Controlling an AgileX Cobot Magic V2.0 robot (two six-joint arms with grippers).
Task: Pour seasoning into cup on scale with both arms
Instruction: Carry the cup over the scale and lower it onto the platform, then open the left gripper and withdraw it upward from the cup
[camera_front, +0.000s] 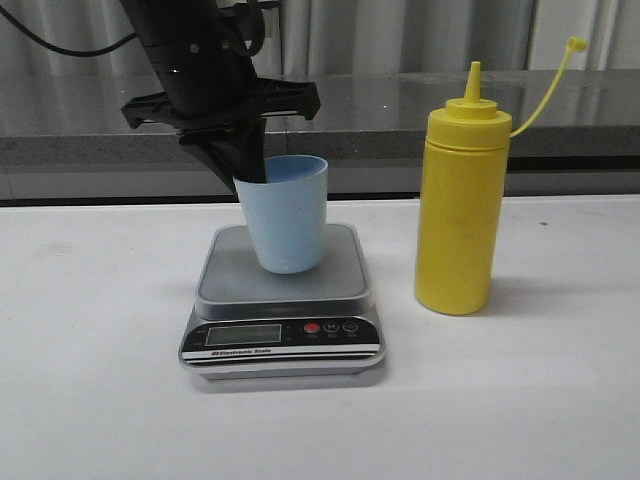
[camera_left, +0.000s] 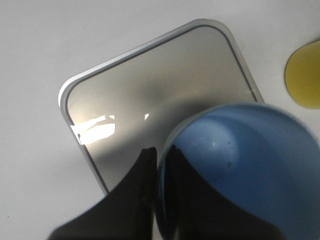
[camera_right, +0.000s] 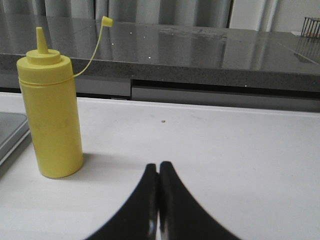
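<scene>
The light-blue cup (camera_front: 288, 225) stands on the grey platform of the scale (camera_front: 225, 275), slightly tilted. My left gripper (camera_front: 250, 170) comes down from above and is shut on the cup's left rim, one finger inside and one outside. In the left wrist view the gripper (camera_left: 159, 152) pinches the cup wall (camera_left: 250, 165) over the scale platform (camera_left: 150, 85). The yellow seasoning bottle (camera_front: 462, 215) stands upright on the table to the right of the scale, cap off and hanging on its strap. My right gripper (camera_right: 159, 167) is shut and empty, well above the table, right of the bottle (camera_right: 52, 120).
The scale's black panel with display and buttons (camera_front: 285, 335) faces front. A dark grey counter ledge (camera_front: 400, 110) runs along the back of the white table. The bottle's edge shows in the left wrist view (camera_left: 305, 75). The scale's corner shows in the right wrist view (camera_right: 10, 130).
</scene>
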